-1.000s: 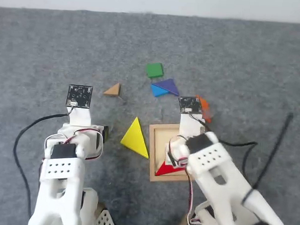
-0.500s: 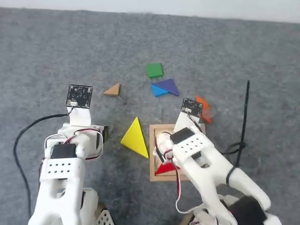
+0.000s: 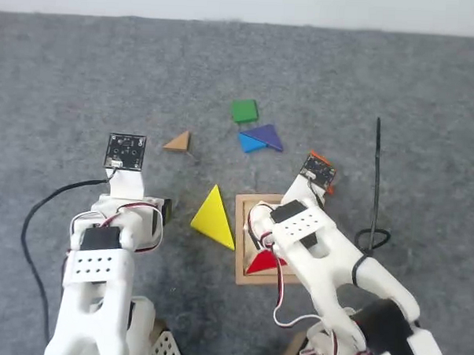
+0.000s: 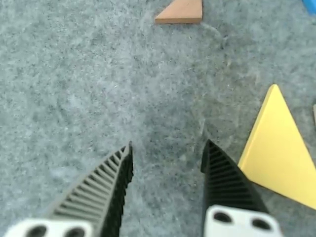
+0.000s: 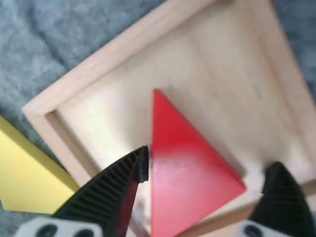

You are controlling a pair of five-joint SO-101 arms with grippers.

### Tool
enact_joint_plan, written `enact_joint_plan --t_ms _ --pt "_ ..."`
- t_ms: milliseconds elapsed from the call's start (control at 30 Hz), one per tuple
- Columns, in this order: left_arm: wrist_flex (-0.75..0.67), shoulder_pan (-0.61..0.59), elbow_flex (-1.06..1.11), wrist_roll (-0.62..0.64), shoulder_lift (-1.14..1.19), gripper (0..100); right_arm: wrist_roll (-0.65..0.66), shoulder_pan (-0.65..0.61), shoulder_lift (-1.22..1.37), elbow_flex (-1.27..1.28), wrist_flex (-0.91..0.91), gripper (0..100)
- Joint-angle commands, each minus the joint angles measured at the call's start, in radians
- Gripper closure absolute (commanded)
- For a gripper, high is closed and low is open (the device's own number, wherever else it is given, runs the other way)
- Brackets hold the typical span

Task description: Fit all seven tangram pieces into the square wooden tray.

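The right gripper (image 5: 210, 170) has its fingers (image 5: 116, 190) wide apart, one on each side of the red triangle (image 5: 185, 168), which lies flat in the wooden tray (image 5: 123, 44). The left gripper (image 4: 168, 145) is spread apart too, above the grey mat (image 4: 74, 74), with the yellow triangle (image 4: 276, 148) just beside it.

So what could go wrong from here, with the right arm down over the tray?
The right arm's jaws stand open astride the red triangle; lifting away could nudge it up against the rim of the wooden tray. The arm could also push the tray into the yellow triangle lying close beside it.
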Motion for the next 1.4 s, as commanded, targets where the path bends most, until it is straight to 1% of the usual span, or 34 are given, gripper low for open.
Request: enact_joint_plan --t_ms 0,133,333,567,967,1033,1100,1167,1267,1367 --pt "-0.02 -0.005 0.002 -0.009 -0.023 78 -0.009 0.035 0.008 -0.044 -0.044 78.6" --pt "-0.02 -0.005 0.002 -0.009 -0.023 78 -0.009 0.077 0.008 -0.044 -0.044 80.7" --pt "-0.02 -0.005 0.002 -0.009 -0.023 78 -0.006 0.076 0.008 -0.057 -0.028 80.8" --pt "-0.02 -0.005 0.002 -0.009 -0.023 78 0.032 0.074 0.013 -0.186 0.156 81.1" --pt "-0.02 -0.005 0.002 -0.009 -0.023 78 0.034 0.079 0.008 -0.192 0.148 81.2" --pt "-0.02 -0.005 0.002 -0.009 -0.023 78 0.034 0.076 0.008 -0.193 0.145 84.3" --pt "-0.02 -0.005 0.002 -0.009 -0.023 78 0.043 0.074 0.008 -0.193 0.125 92.2" --pt "-0.02 -0.005 0.002 -0.009 -0.023 78 0.089 0.082 0.018 -0.193 0.104 99.6" --pt "-0.018 -0.005 0.002 -0.009 -0.023 78 0.1 0.081 0.019 -0.19 0.104 96.3" --pt "-0.018 -0.005 0.002 -0.009 -0.023 78 0.103 0.082 0.008 -0.192 0.105 97.8"
